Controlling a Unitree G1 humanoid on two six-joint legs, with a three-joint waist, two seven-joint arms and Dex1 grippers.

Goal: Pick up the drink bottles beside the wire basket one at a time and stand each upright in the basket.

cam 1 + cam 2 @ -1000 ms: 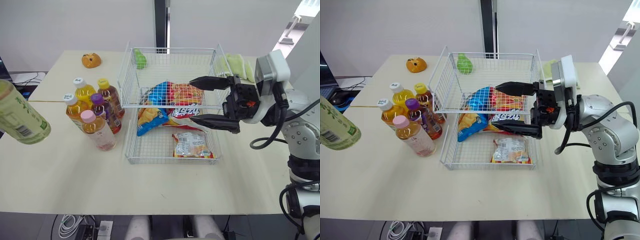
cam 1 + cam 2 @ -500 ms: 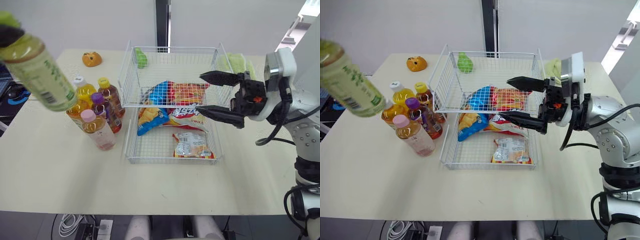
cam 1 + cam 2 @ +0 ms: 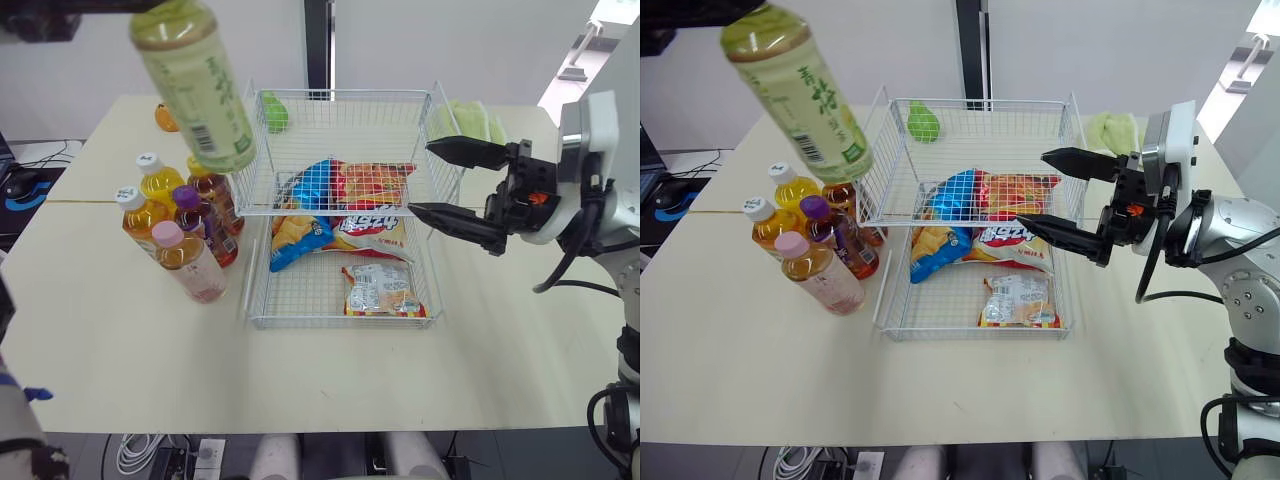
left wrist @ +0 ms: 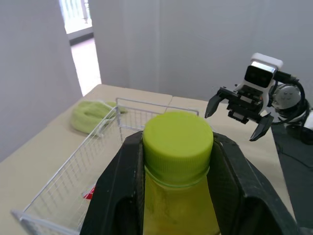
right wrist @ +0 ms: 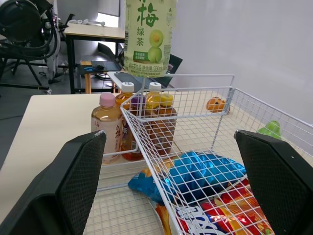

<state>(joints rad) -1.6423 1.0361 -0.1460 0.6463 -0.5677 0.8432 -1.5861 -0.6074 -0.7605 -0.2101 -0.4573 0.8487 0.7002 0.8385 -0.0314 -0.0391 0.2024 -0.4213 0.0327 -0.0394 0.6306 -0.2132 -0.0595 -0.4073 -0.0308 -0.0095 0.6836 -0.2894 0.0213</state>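
A green tea bottle (image 3: 195,85) with a green cap (image 4: 178,141) hangs tilted high above the table, over the basket's left rim. My left gripper (image 4: 178,169) is shut on its neck. Several drink bottles (image 3: 185,225) with white, yellow, purple and pink caps stand in a cluster left of the white wire basket (image 3: 345,323). My right gripper (image 3: 422,178) hovers open over the basket's right side with nothing between its fingers (image 5: 78,181).
Snack bags (image 3: 345,195) lie in the basket's back and middle, one small bag (image 3: 380,290) near the front right, and a green toy (image 3: 277,112) in the far left corner. A green cloth (image 3: 465,120) lies behind the basket at the right.
My left arm has swung the green tea bottle up and to the right, from the table's left edge to above the basket's left rim. The open right gripper has drawn back to the right.
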